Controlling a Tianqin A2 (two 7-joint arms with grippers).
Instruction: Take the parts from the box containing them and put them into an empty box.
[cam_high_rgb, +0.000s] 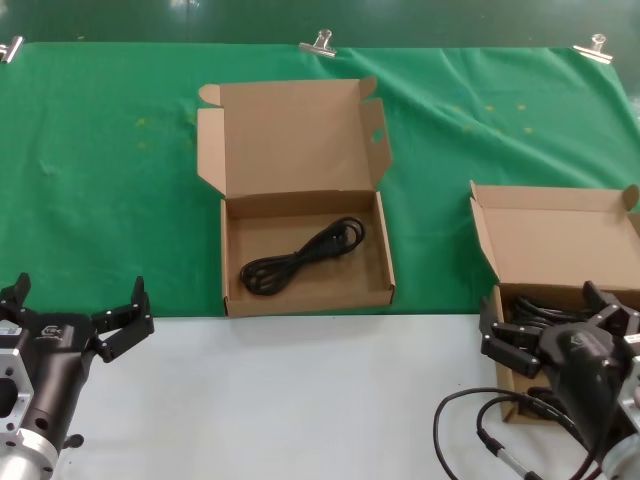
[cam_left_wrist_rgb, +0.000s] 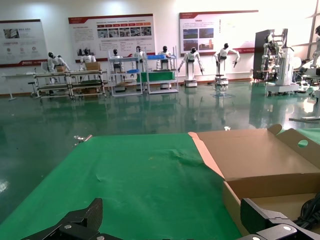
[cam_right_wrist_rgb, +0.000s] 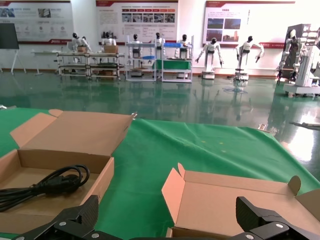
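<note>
L gripper (cam_high_rgb: 78, 302) sits low at far left, over the edge where the green cloth (cam_high_rgb: 100, 180) meets the white table (cam_high_rgb: 300, 400). Fingers are spread wide w/ nothing between them, and it's well apart from both boxes.

Center: empty box (cam_high_rgb: 290, 130), the one w/ wide lid flaps and an oval slot in the right flap, on the cloth w/ lid standing up at the back. It isn't bare: one coiled black cable (cam_high_rgb: 305, 255) lies diagonally on its floor.

Right: the box containing them (cam_high_rgb: 555, 245), narrow lid edges, lid up, front part on the white table. Black parts (cam_high_rgb: 535, 308) are bunched inside.

R gripper (cam_high_rgb: 545, 322) is right over this box's tray. Fingers are splayed apart, nothing clamped; wrist view shows a clear gap between the fingers (cam_right_wrist_rgb: 75, 217). Can't tell if the tips touch the parts.

Metal clips (cam_high_rgb: 318, 42) pin the cloth's far edge.
</note>
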